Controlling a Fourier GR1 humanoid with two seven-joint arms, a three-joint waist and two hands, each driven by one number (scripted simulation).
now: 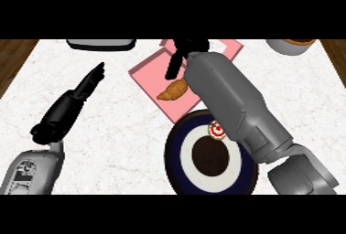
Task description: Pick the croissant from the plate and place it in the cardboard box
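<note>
A golden-brown croissant (174, 90) lies on the pink floor of the flat box (150, 75) at the counter's back middle. My right hand (186, 49) hovers over the box just beyond the croissant, with its fingers (174, 67) straight, pointing down toward the pastry and not closed on it. My right forearm crosses the plate's upper right side. The round plate (181, 155), with a dark blue rim, a white ring and a dark centre, sits at the front middle and carries no croissant. My left hand (79, 93) rests open on the left, fingers straight and pointing away.
A grey-and-white object (101, 44) sits at the back left edge. A bowl (290, 46) stands at the back right corner. Wooden floor shows beyond the white marble counter (115, 137) on both sides.
</note>
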